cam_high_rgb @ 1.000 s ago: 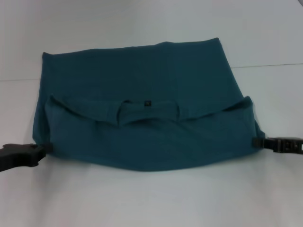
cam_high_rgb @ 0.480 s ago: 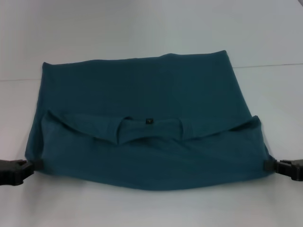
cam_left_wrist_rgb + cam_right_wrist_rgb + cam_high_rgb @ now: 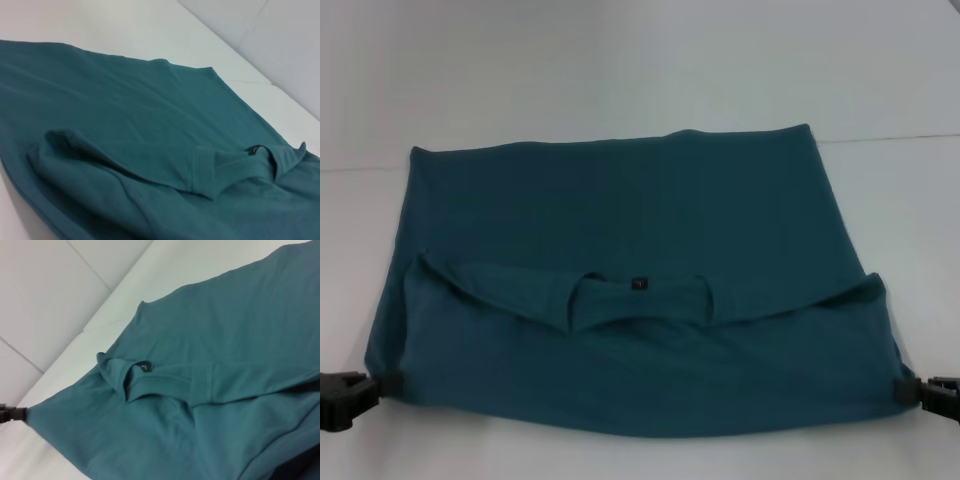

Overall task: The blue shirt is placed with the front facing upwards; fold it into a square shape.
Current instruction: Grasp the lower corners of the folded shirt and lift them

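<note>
The blue shirt lies across the white table, its collar end folded over away from me so the plain back shows. The small dark neck label sits at the middle of that fold. My left gripper is at the folded layer's near left corner, shut on the cloth. At the near right corner my right gripper pinches the cloth in the same way. In the right wrist view the shirt is drawn out to a point where the left gripper holds it. The left wrist view shows the shirt and folded collar end with its dark neck label.
The white table stretches far beyond the shirt. A thin seam crosses it at the right, level with the shirt's far edge. A narrow strip of bare table lies between the shirt and the near edge of the view.
Both grippers have moved toward me and outward, dragging the folded layer nearer. The collar fold now sits lower and more of the layer beneath is uncovered.
</note>
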You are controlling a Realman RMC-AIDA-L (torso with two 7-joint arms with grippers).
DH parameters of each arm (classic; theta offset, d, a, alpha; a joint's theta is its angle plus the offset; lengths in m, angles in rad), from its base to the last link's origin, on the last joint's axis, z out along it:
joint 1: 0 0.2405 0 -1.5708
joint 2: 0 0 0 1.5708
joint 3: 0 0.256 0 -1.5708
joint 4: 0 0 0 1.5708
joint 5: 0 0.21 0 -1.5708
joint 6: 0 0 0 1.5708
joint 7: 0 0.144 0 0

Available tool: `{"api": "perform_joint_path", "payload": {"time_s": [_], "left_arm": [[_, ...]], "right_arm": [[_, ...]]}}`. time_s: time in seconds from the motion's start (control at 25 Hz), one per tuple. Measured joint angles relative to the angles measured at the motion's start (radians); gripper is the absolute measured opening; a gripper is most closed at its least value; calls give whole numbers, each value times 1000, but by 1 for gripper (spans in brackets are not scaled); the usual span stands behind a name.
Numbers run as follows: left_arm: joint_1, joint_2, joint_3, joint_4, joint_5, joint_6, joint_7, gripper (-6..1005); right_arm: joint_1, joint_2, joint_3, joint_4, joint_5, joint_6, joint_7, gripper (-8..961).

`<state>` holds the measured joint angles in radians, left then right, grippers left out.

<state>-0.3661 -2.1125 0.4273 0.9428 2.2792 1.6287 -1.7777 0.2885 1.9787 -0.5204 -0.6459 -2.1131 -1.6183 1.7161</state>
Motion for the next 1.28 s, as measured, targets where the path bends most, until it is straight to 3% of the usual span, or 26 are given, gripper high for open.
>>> {"api": "perform_joint_path", "payload": {"time_s": [0.72,1.28], "left_arm": [[62,4,-37,65,18,193,33,-2],[65,5,-58,56,76,189,51,-2]], "right_arm": [[-69,-14,1,0,-3,-118,-61,38],[-77,-17,3,8,-29,-104,-63,38]]}}
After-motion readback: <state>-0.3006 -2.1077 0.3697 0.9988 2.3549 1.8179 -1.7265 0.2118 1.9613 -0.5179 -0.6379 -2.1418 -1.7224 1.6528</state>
